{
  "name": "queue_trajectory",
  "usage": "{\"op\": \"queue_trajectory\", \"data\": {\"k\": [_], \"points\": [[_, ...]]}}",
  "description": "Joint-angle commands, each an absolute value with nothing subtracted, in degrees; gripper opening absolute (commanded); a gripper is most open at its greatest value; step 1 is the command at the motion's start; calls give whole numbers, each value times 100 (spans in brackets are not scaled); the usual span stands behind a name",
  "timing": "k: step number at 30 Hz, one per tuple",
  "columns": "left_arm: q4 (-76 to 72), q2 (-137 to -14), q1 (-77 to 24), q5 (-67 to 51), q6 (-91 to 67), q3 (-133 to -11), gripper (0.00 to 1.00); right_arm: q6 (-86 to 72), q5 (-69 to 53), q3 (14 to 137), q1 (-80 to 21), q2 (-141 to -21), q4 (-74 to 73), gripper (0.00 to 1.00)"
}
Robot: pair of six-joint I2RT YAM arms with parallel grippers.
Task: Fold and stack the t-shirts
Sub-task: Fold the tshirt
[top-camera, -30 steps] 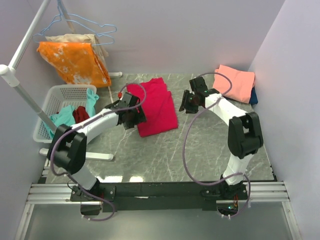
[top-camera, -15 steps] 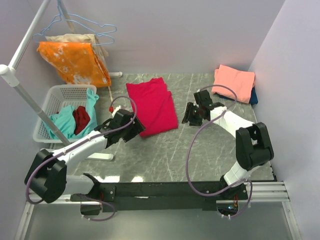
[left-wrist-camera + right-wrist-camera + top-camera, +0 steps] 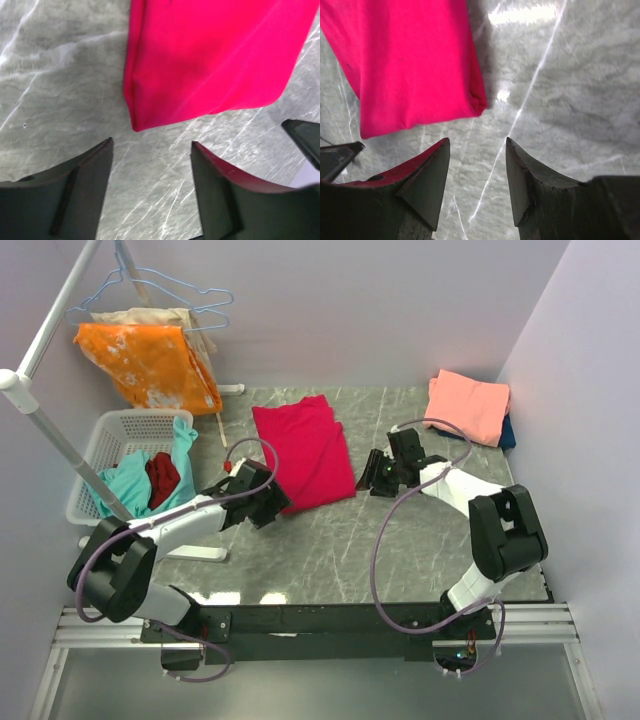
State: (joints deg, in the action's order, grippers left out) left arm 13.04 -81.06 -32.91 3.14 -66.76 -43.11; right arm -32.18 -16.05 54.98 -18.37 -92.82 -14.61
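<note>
The top external camera looks down from above and behind the arm bases and takes in the whole marble table (image 3: 330, 550). Each wrist camera hangs close over the tabletop, looking down between the fingertips of the left gripper (image 3: 151, 150) or the right gripper (image 3: 477, 147). All three views share the lower edge of the crimson-red t-shirt (image 3: 305, 450), which lies at the top of both wrist frames.

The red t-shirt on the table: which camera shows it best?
The top external view. It shows most of the folded red t-shirt lying flat on the table, with only the lower part of its left edge hidden by the left gripper. The left and right wrist views each show only its near part, with both near corners, close up.
</note>
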Motion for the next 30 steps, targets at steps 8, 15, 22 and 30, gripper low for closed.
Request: {"op": "queue_trajectory", "data": {"k": [8,15,22,30], "points": [[818,-8568,-3234,229,-6759,-4482,60,-3094,-1573,5695,-1828,-9668,-1151,56],[580,-8894,-3226,298,-6724,-4473,58,-2927,-1547,6020,-1819,-10002,-1213,55],[615,-9017,-3173,431,-6653,-4597,57,-2848,-1687,6337,-1802,-10291,-1230,54],[800,-8930,-3147,747,-6627,-4606,56,-2813,-2223,6100,-1810,-10415,-976,53]]}}
